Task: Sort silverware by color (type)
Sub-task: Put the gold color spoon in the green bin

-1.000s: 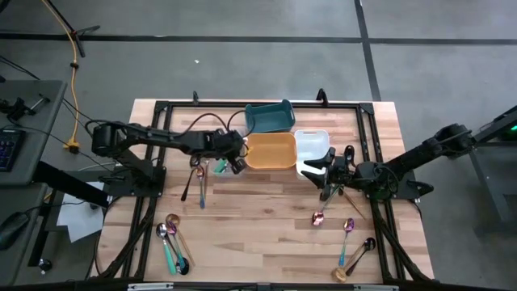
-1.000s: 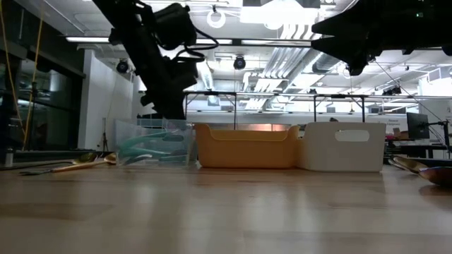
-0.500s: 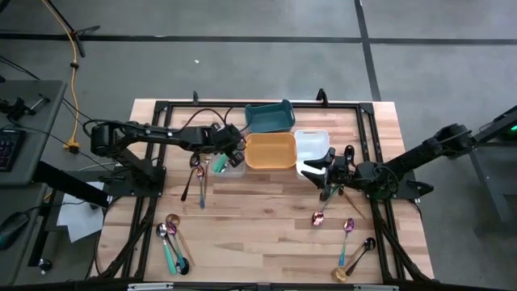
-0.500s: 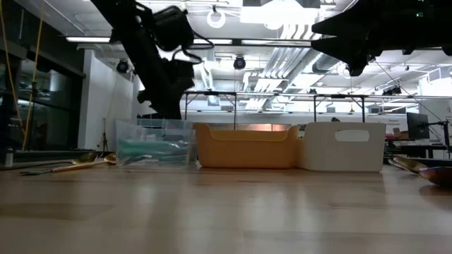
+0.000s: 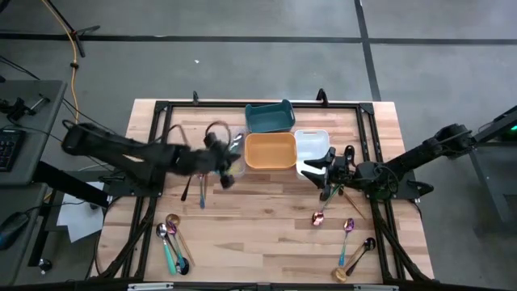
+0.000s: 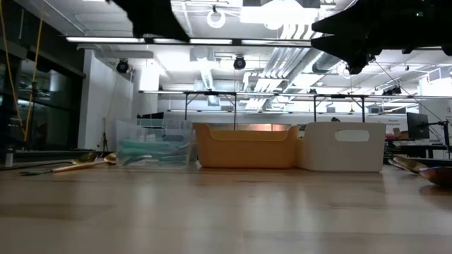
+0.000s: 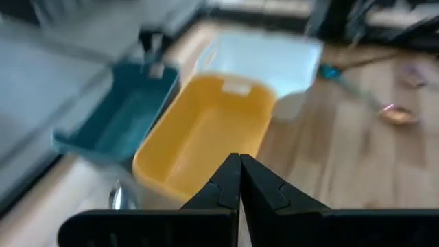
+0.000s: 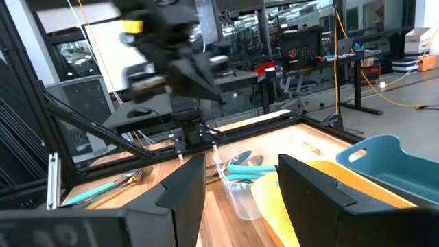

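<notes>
My left gripper (image 5: 224, 167) hangs blurred over the table beside the clear tray (image 5: 233, 164); in its wrist view the fingers (image 7: 240, 180) are shut with nothing between them. Teal-handled spoons (image 8: 241, 165) lie inside that clear tray. My right gripper (image 5: 326, 166) waits open at the white tray's (image 5: 312, 144) near side, fingers (image 8: 184, 186) partly apart. Loose silverware lies flat on the wood: a cluster near the near-left corner (image 5: 172, 240), spoons (image 5: 199, 183) by the left arm, a pink spoon (image 5: 317, 217), a purple spoon (image 5: 347, 227), and black and gold ones (image 5: 359, 255).
A yellow tray (image 5: 271, 151) sits between the clear and white trays, with a teal tray (image 5: 269, 117) behind it. A teal-handled utensil (image 5: 330, 191) lies under the right arm. Black frame rails (image 5: 153, 162) run along the table's sides. Bare wood stretches across the near middle (image 5: 258, 234).
My left gripper has risen from just above the clear tray, going out of the low view's top. It has drawn slightly toward the table's near-left side, moving fast enough to blur. The right arm and the silverware have stayed put.
</notes>
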You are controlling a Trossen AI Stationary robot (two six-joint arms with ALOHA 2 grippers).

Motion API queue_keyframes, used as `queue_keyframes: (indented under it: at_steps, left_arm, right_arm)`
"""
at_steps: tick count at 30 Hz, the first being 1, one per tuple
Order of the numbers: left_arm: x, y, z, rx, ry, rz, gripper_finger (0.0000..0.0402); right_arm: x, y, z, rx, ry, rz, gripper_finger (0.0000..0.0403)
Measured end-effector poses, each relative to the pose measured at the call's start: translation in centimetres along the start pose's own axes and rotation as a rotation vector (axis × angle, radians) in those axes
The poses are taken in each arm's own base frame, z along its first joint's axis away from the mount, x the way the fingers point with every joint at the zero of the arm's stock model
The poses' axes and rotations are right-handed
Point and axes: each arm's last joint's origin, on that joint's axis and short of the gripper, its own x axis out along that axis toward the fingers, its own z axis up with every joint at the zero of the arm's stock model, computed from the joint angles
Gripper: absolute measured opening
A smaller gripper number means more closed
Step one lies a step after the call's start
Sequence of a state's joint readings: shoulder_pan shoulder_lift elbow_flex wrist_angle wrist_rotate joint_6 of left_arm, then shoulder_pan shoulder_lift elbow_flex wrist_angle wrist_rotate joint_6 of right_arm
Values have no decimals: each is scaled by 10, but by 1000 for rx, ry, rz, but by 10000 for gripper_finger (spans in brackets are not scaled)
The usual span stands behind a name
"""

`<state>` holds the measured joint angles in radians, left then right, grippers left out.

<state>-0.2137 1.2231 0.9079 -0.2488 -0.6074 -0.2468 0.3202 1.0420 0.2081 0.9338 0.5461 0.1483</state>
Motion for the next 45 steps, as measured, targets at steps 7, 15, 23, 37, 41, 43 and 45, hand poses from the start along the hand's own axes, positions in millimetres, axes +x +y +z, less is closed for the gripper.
queue_keyframes:
  at_steps: [7, 15, 23, 37, 41, 43, 45]
  left_arm:
    - [-10, -27, -40, 81, -176, -27, 0]
    - [-22, 9, -72, -12, -359, -258, 0]
    - [-31, 44, -105, -17, -571, -375, 0]
    - [-31, 55, -113, -34, -610, -375, 0]
    - [-31, 55, -113, -48, -607, -378, 0]
    - [-31, 55, -113, -48, -607, -378, 0]
    - [-31, 55, -113, -48, -607, -378, 0]
  right_arm:
    - [0, 1, -1, -3, 10, 29, 177]
    - [0, 3, -1, -15, 19, 86, 177]
    - [0, 2, -1, -61, 12, 85, 177]
    - [0, 2, 0, -101, 1, 80, 177]
    - [0, 2, 0, -101, 2, 80, 177]
    - [0, 2, 0, -101, 1, 80, 177]
    - [0, 2, 0, -101, 2, 80, 177]
